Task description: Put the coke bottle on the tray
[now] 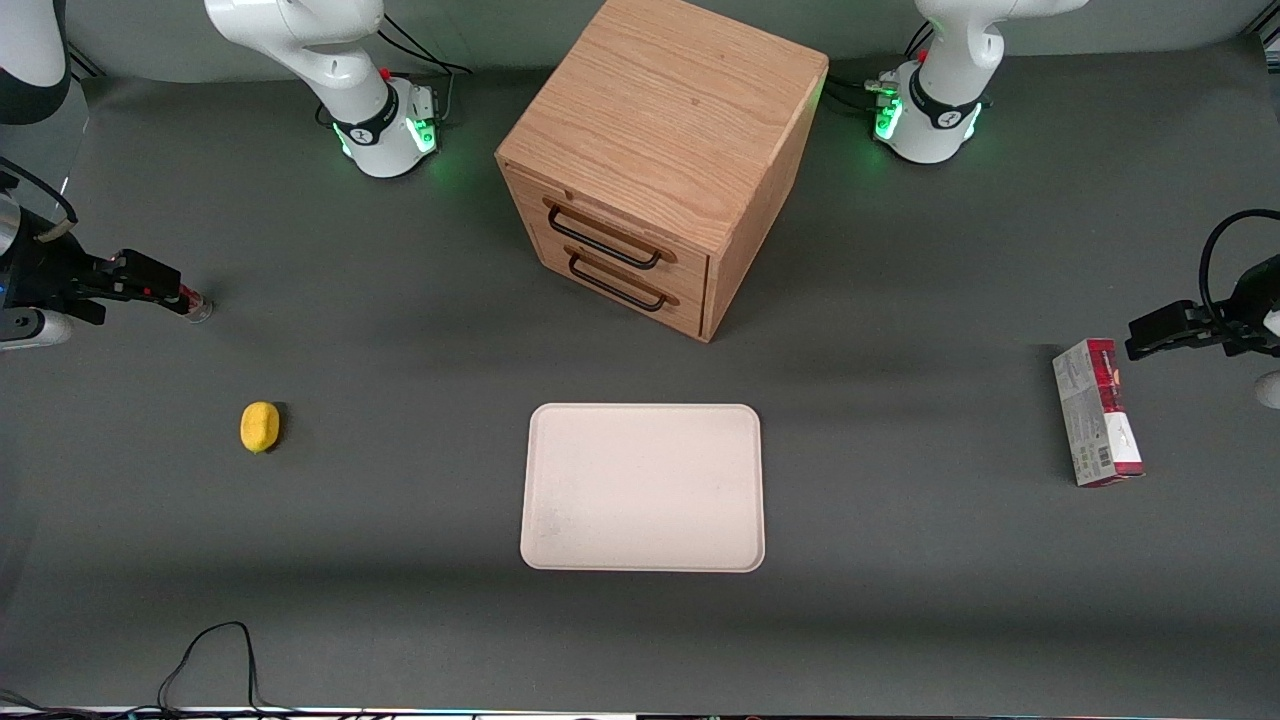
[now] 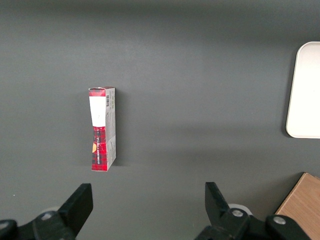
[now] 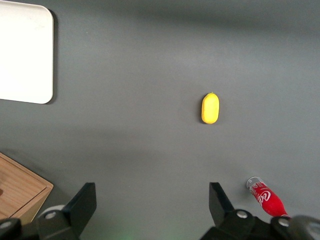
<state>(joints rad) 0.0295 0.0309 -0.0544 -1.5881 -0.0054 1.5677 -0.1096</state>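
Observation:
The coke bottle (image 3: 265,197), small and red with white script and a clear base, lies on its side on the grey table at the working arm's end. In the front view only its clear base end (image 1: 195,305) shows past the gripper. My gripper (image 1: 150,280) hangs over the table there, open and empty. In the right wrist view the gripper (image 3: 151,200) has only bare table between its fingers (image 3: 86,200), and the bottle lies just outside one of them. The cream-white tray (image 1: 642,487) lies flat and bare in front of the cabinet; a corner shows in the right wrist view (image 3: 22,50).
A yellow lemon (image 1: 260,427) lies between the bottle and the tray, nearer the front camera than the bottle; it also shows in the right wrist view (image 3: 210,108). The wooden drawer cabinet (image 1: 660,160) stands mid-table. A red-and-white carton (image 1: 1097,412) lies toward the parked arm's end.

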